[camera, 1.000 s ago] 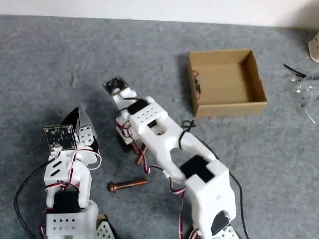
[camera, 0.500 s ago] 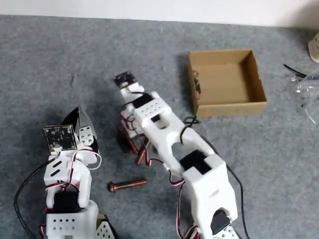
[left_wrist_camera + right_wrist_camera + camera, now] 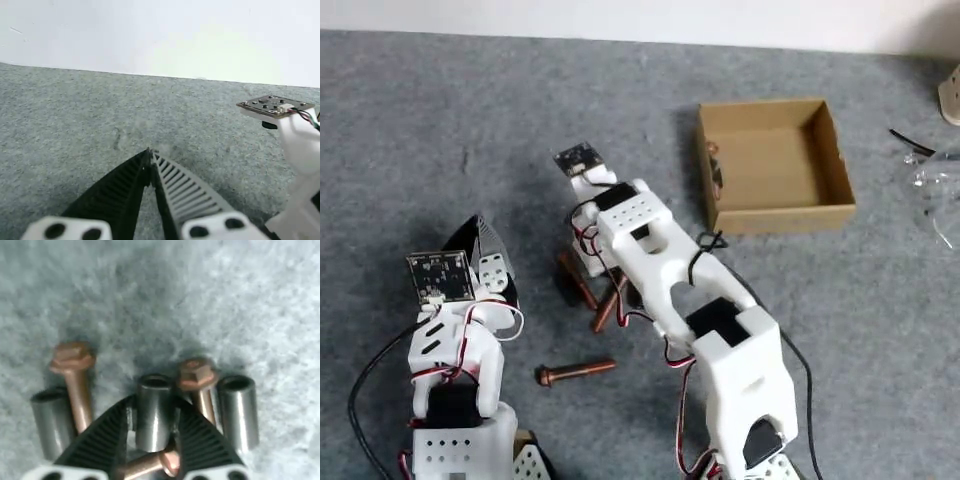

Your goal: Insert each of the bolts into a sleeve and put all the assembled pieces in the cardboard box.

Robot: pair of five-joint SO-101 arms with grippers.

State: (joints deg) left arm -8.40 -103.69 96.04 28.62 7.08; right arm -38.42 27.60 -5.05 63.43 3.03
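Observation:
In the right wrist view my right gripper [image 3: 154,432] is shut on a steel sleeve [image 3: 154,410] standing in a small pile. Beside it lie a copper bolt [image 3: 197,382], another sleeve [image 3: 237,410], a second bolt [image 3: 75,375] and a third sleeve [image 3: 47,422]. In the high view two bolts [image 3: 577,280] [image 3: 608,308] show beside the right arm [image 3: 650,260], and one loose bolt [image 3: 577,372] lies nearer the front. The cardboard box [image 3: 775,215] holds one assembled piece [image 3: 716,170]. My left gripper [image 3: 480,225] [image 3: 149,152] is shut on nothing at the left.
Grey carpet covers the table. Clear plastic parts and wires [image 3: 930,180] lie at the right edge past the box. The right arm's camera board [image 3: 272,106] shows in the left wrist view.
The right arm's wrist has shifted away and to the right, toward the box, uncovering two bolts on the carpet. The left arm has kept still.

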